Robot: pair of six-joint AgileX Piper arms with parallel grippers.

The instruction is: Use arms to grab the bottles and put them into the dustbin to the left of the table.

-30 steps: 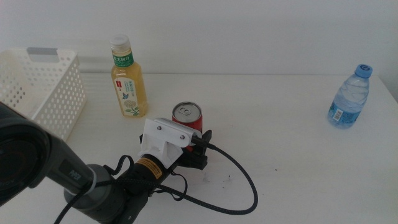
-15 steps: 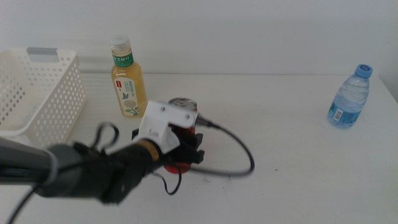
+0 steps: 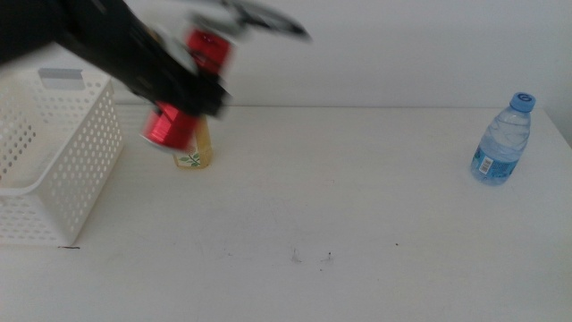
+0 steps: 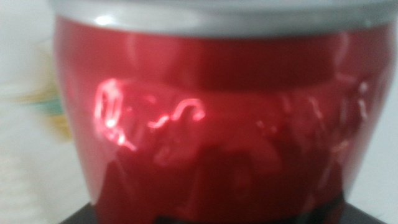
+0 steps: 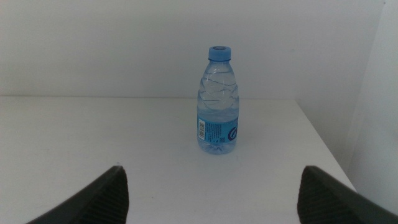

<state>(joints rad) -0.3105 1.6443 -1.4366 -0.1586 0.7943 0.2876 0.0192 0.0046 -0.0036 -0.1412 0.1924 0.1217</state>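
The red metal soda can [image 3: 172, 126] is held aloft by the left gripper [image 3: 192, 94], partly hiding the yellow tea bottle [image 3: 195, 152] beside the white perforated basket [image 3: 54, 161]; the right gripper [image 5: 208, 186] is spread wide.

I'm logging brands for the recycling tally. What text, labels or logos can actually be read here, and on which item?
None can be read as words.
Red can, held in the left claw: pale script, smeared by blur, unreadable.
Water bottle: blue label with a barcode and a white round logo, print too small.
Tea bottle: mostly hidden behind the can, label unreadable.
Basket and table: no writing.
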